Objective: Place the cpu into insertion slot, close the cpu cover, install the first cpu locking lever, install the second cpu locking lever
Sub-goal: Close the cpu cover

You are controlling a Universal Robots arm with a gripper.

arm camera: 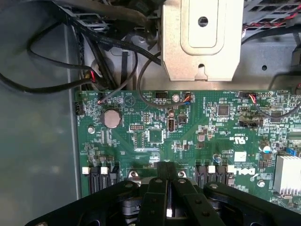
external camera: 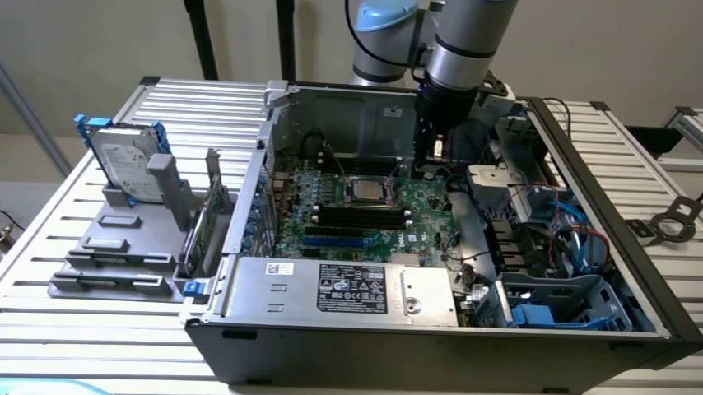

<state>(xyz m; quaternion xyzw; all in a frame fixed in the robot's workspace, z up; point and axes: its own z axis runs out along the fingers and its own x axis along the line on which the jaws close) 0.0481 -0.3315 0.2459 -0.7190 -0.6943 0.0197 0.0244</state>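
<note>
Apparently, the cpu (external camera: 368,192) is seated within the insertion slot (external camera: 347,194); near that slot the gripper (external camera: 436,158) is held with fingers (arm camera: 157,190) pressed together, nothing pinched, judged suited to pushing rather than grasping.

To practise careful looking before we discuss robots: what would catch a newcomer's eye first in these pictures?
An opened computer case lies on a slatted table, its green motherboard exposed. A grey robot arm reaches down into the case, its black gripper shut over the board. On the exterior view's left, a hard drive stands upright in a grey holder with blue trim.
</note>
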